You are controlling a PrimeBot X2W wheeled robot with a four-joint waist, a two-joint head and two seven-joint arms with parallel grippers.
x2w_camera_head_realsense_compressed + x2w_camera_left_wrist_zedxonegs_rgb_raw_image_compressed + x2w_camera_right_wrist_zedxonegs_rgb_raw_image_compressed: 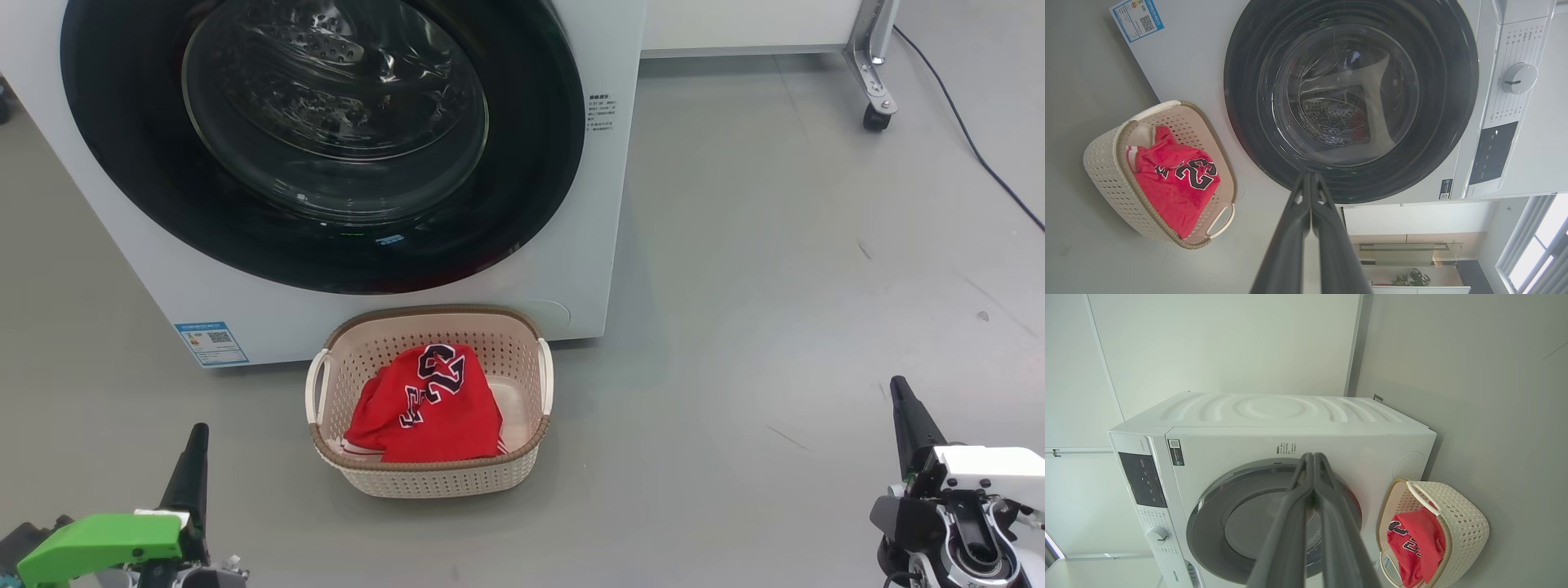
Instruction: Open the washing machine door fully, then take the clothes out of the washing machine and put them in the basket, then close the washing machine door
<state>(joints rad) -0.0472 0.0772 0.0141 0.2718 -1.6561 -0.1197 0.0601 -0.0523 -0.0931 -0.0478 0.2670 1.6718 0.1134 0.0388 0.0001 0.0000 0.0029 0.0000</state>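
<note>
the basket (441,483) sits on the floor (735,327) ahead of both grippers, up and to the right of the left gripper (197,433) and well to the left of the right gripper (898,390), nearer the left one; in it lie the clothes (429,408), red and bunched, the dark "23" facing up, heaped across the middle and reaching the near rim; a patch of bare cream bottom shows on the side towards the right gripper; the basket's far rim stands just before the washer (608,269), below the door (335,122); the door is closed flat against the washer's front, further ahead of the left gripper than the basket; through its glass the drum (1335,118) shows perforated steel; a blue label (211,343) sits on the washer's lower corner, straight ahead of the left gripper; both grippers are clenched, fingers pressed together to the tips, grasping nothing, each well apart from basket and washer; far ahead of the right gripper a caster (875,118) stands on the floor and a dark cable (980,155) lies there.
</note>
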